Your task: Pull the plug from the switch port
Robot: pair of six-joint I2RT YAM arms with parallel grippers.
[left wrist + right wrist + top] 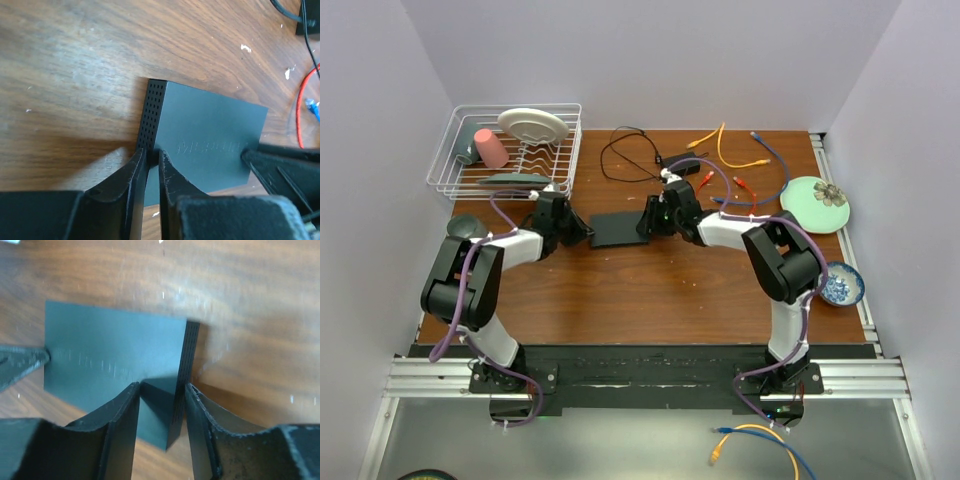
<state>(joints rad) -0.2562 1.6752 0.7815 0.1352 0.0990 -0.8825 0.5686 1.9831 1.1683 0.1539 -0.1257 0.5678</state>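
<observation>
Dish rack [440,165] of white wire stood at the far left corner of the table [650,300], holding a pink cup [490,148] and a white plate [533,124]. A dark bowl [466,227] sat just in front of it.

Next came the left gripper [587,232], at the left end of the black box [615,228]. Seen from its own wrist, its fingers [132,185] were drawn nearly together, and the box's perforated side wall ran into the slim gap between them. Whether they pressed on it could not be told.

The black box lay flat in the middle of the table, between the two grippers. Its switch port showed in no view.

At the box's right end the right gripper [647,222] held its jaws apart, astride the ribbed side wall. One finger lay just beside the wall's outer face and the other hung over the top face, clear of the wall.

Behind that gripper lay a small black adapter [680,163] with a thin black cord [620,155], along with loose orange [730,155], red [740,185] and blue cables [772,155].

At the far right sat a pale green plate [805,212]. Nearer, a blue patterned bowl [842,285] rested at the table's edge.
</observation>
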